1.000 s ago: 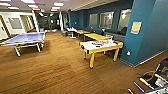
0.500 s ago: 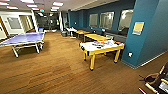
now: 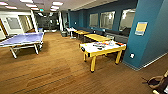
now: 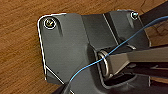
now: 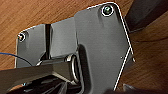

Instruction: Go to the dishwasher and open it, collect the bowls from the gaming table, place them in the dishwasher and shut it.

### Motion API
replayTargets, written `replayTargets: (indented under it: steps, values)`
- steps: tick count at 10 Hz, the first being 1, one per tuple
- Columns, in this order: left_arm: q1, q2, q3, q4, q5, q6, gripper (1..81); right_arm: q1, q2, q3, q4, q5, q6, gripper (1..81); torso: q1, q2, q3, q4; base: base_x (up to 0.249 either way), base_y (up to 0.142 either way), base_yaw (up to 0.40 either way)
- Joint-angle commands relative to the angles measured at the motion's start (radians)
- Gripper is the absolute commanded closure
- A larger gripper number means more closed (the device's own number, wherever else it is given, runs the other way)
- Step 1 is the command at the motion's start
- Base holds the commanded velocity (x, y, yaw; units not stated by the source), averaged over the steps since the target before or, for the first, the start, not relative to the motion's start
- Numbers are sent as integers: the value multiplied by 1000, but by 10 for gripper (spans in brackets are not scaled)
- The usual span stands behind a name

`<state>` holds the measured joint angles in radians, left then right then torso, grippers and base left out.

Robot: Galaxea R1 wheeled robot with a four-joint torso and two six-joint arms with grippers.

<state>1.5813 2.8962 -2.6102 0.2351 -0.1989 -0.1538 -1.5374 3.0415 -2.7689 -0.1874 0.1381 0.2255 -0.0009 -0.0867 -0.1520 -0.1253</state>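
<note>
Head view: brown wood-plank floor (image 3: 50, 72) running deep into a long room under bright ceiling panels (image 3: 30, 5). On the left, a blue table-tennis table (image 3: 23, 39) on grey legs. Right of centre, the gaming table (image 3: 102, 48), white-topped with yellow sides and legs, colourful boxes (image 3: 101, 45) lying on its top; bowls too small to make out there. Behind it, a row of yellow wooden tables (image 3: 96, 37) along a teal wall (image 3: 82, 18) with windows. At the right, a teal pillar (image 3: 147, 35) bearing a yellow sign (image 3: 140, 28), its base just beside the gaming table's far end. Between the blue table and the gaming table, a wide stretch of bare floor leading toward a lit doorway at the back. In the lower right corner, part of some other furniture or clutter.

Left wrist view: dark robot plate and a thin blue wire (image 4: 120, 46) over wood floor (image 4: 17, 47); fingers hidden, opening impossible to tell, nothing seen held.

Right wrist view: dark plate again over wood floor (image 5: 37, 12); fingers hidden, opening impossible to tell.
</note>
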Motion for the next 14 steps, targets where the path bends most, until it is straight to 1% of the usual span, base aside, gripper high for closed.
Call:
replayTargets:
  steps: [1,14]
  values:
    - [-33,-9,1,9,46,5,10,42,-4,0,3,-43,-3,10,1,0,0,0,190,0,0]
    - [-36,-4,1,7,47,5,10,42,1,-1,6,-49,-2,10,1,0,0,0,191,0,0]
